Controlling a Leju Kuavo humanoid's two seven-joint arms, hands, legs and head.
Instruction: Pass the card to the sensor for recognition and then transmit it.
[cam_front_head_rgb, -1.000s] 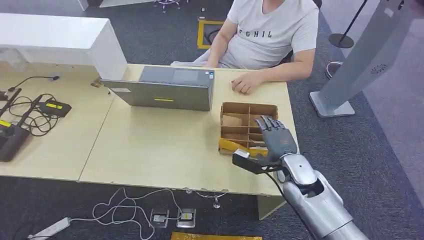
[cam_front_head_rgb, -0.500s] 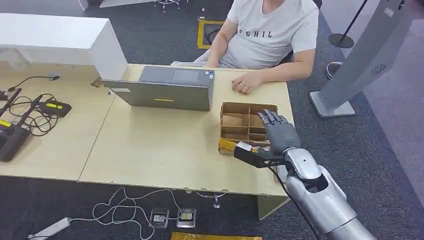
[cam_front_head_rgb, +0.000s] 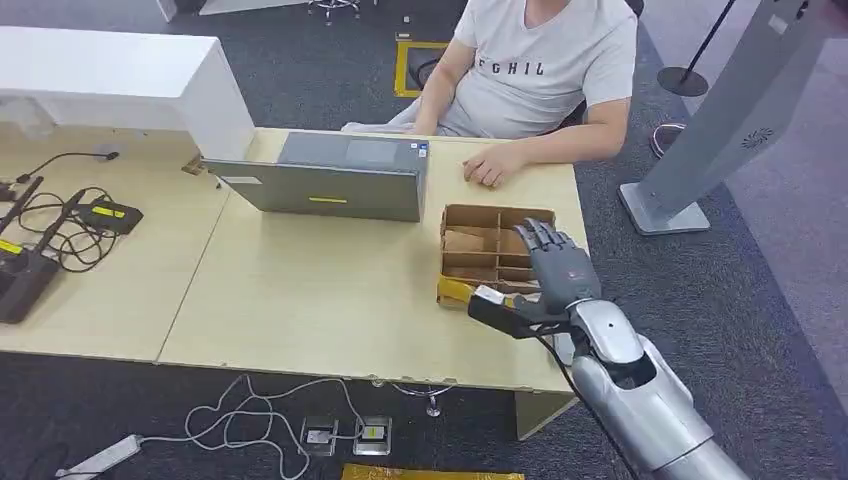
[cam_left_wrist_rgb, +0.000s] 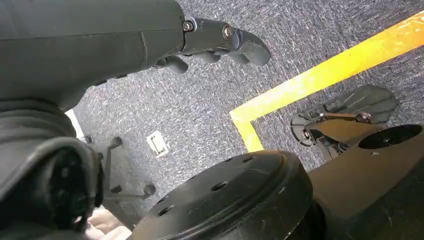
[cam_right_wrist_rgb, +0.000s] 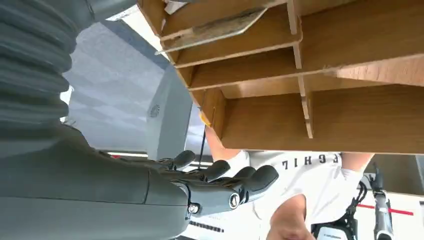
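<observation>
right hand (cam_front_head_rgb: 560, 270) hovers over the cardboard box (cam_front_head_rgb: 480, 232) near the table's right edge (cam_front_head_rgb: 585, 262), fingers spread, grasping nothing. left hand (cam_left_wrist_rgb: 220, 42) hangs released over carpet. i cannot tell where the card is.

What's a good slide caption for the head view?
Right hand hovers open over the divided cardboard box beside a seated person.

Partly covered letters "GHIL" on the person's white T-shirt (cam_front_head_rgb: 545, 60), chest height
</observation>
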